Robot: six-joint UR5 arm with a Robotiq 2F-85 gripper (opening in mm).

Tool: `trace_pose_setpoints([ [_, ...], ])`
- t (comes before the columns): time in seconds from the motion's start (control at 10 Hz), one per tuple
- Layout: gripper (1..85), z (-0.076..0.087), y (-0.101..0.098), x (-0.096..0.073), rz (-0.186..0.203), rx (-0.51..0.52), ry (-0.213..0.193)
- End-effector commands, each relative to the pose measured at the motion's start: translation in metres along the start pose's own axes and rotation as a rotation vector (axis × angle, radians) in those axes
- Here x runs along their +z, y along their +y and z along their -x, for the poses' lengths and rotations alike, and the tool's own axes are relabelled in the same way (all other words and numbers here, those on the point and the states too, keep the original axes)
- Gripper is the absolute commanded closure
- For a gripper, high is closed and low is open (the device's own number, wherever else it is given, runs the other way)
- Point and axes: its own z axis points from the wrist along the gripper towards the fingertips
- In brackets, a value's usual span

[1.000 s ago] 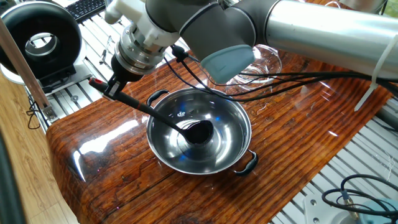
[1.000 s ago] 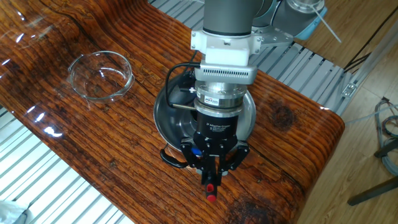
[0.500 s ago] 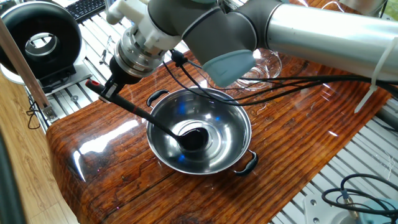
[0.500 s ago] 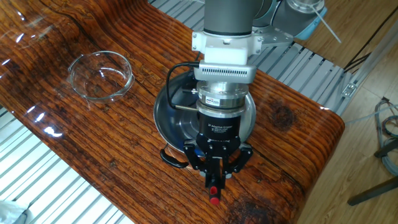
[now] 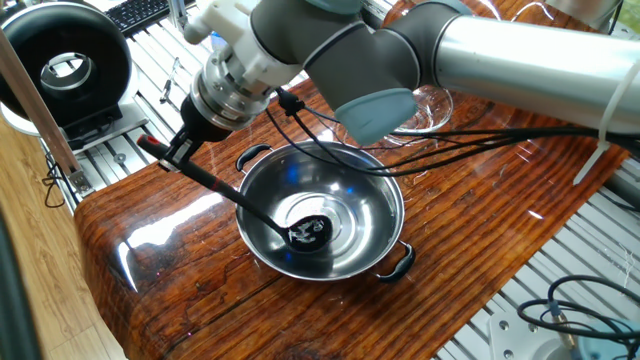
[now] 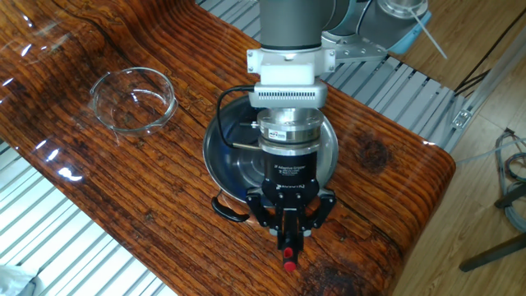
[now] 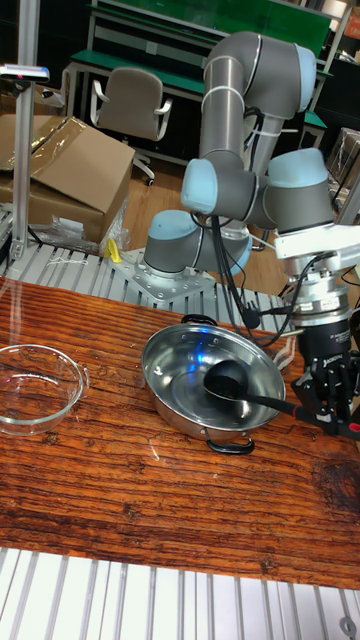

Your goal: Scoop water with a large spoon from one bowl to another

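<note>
Your claw (image 6: pixel 287 233) is clamped tight on the far end of the large spoon (image 5: pixel 235 195), fingers closed on the thin handle near its red-tipped end, out past the steel bowl's rim toward the worktop's end edge. The ladle slants down into the steel bowl (image 5: pixel 375 205), with its scoop head (image 7: pixel 226 377) low in the bowl near the base rings; whether it's actually touching bottom I can't tell. The steel bowl sits mid-worktop; the glass bowl (image 6: pixel 133 99) stands well apart, toward the other end and about midway between the long edges. Water is barely visible, just glints in the steel bowl. Handling, as a judgement: the spoon looks light plastic, but that long thin handle held at the very tip probably flexes and wobbles, so a loaded scoop will likely sway and slop. Keep the head level, move slowly. The grip point is fine for reach, poor for control. The glass bowl is fragile and smaller, so don't knock its rim. The steel bowl is slick and could slide if you push the wall.
</note>
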Motion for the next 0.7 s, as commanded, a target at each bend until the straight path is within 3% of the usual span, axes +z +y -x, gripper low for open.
trace_pose_setpoints([
  [0.0,84.7,0.0001,0.0023,-0.0013,0.037,0.012,-0.020],
  [0.6,84.7,-0.0026,-0.0047,-0.0060,0.048,-0.034,-0.025],
])
